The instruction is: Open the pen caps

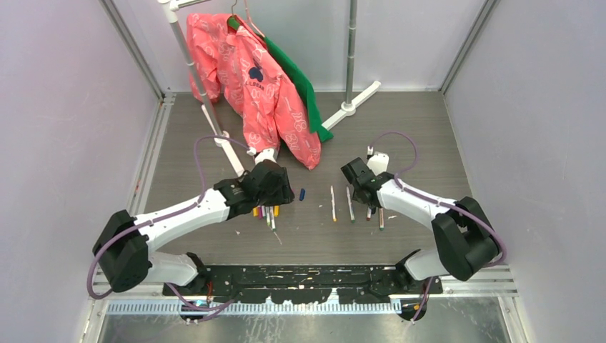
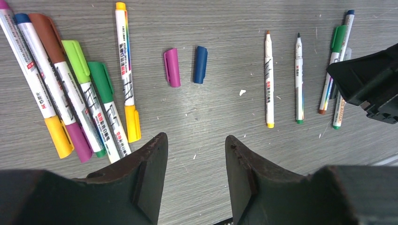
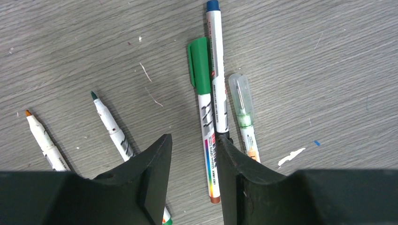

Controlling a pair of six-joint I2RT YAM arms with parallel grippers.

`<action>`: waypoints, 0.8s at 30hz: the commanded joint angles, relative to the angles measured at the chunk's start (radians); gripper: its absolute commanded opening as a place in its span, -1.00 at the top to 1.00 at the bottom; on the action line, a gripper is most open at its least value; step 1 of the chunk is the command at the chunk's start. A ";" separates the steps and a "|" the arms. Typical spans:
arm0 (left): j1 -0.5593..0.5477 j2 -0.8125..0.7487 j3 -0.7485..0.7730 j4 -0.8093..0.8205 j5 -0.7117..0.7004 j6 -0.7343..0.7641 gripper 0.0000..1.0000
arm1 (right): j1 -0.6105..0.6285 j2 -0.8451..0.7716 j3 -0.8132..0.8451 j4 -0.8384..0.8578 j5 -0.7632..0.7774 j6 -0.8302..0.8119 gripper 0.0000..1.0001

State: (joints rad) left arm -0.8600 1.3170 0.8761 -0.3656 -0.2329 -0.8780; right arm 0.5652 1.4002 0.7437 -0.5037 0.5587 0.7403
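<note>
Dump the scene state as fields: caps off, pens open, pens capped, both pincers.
loose caps: purple cap and blue cap, side by side on the table, not touching
uncapped pens: orange-tip pen and green-tip pen, lying parallel
capped pens: cluster at left of the left wrist view; green cap on its pen in the right wrist view
left pincer: open, empty, near the loose caps
right pincer: open, empty, over the pen with the green cap
</note>
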 commanded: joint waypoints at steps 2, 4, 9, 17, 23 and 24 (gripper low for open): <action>-0.001 -0.041 -0.009 0.039 -0.003 0.017 0.02 | -0.013 0.022 0.019 0.032 -0.014 0.029 0.11; -0.001 -0.045 -0.013 0.038 -0.004 0.019 0.02 | -0.018 0.036 0.016 0.037 -0.020 0.031 0.11; -0.001 -0.059 -0.017 0.036 -0.011 0.022 0.02 | -0.026 0.063 0.013 0.051 -0.031 0.031 0.15; -0.001 -0.077 -0.017 0.021 -0.021 0.029 0.02 | -0.045 0.071 -0.015 0.073 -0.063 0.044 0.17; -0.001 -0.072 -0.023 0.015 -0.022 0.024 0.02 | -0.046 0.096 -0.049 0.099 -0.121 0.089 0.34; -0.001 -0.073 -0.027 0.014 -0.022 0.024 0.02 | -0.045 0.097 -0.062 0.107 -0.130 0.099 0.37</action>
State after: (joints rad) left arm -0.8600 1.2694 0.8555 -0.3645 -0.2352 -0.8600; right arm 0.5232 1.4776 0.7258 -0.4313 0.4812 0.7849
